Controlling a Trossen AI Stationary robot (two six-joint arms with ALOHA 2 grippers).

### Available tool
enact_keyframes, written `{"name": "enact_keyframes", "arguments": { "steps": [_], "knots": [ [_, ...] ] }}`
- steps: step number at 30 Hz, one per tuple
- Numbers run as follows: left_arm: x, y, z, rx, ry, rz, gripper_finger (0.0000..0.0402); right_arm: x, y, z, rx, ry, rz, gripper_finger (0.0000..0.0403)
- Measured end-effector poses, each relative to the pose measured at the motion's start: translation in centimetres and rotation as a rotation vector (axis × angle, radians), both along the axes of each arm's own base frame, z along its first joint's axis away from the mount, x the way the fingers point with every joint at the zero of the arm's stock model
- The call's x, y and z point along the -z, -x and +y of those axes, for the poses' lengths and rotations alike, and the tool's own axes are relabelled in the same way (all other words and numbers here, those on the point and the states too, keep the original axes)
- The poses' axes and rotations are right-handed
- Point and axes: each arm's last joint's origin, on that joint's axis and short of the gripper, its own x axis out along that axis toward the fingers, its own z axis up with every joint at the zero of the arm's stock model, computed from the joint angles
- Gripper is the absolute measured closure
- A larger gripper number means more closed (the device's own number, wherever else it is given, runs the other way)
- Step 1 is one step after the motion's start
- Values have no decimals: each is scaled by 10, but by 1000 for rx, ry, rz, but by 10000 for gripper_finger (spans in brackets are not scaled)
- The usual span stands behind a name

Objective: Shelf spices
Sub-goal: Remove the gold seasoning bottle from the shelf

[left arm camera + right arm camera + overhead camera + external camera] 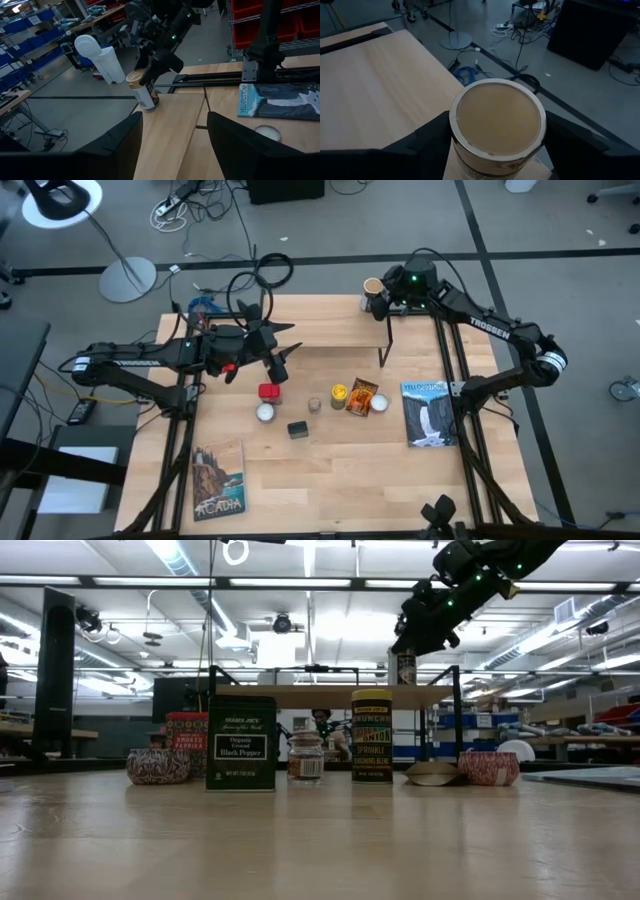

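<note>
The tan cylindrical jar stands on the right end of the shelf, a low plank on black legs. My right gripper is shut on it. My left gripper hovers open at the shelf's left end and touches nothing. In front of the shelf the table carries the red tin, dark tin, small pale-capped jar, yellow-lidded jar and orange packet. In the low view the tan jar sits on the plank below my right gripper. My right gripper pinches the tan jar between its two fingers by the upper wall just below the lid. One finger lies on each side. The fingers slant down from the table's right. The jar's base is on the plank, and the jar tilts slightly.
Two small patterned bowls lie among the spices. One picture book lies near the right edge and another at the near left. Bare tabletop stretches between the books along the near edge.
</note>
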Motion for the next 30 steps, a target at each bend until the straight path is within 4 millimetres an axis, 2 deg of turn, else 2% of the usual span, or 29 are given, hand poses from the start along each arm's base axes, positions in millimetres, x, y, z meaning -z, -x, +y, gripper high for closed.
{"name": "enact_keyframes", "arguments": {
  "steps": [15,22,30],
  "knots": [
    [0,0,0,-1,3,-2,175,-11,-8,15,-61,49,-58,129],
    [0,0,0,-2,5,-4,175,-32,-4,36,-107,105,-126,129],
    [-1,0,0,-3,8,-10,175,-72,23,77,-153,187,-278,130]
  ]
}}
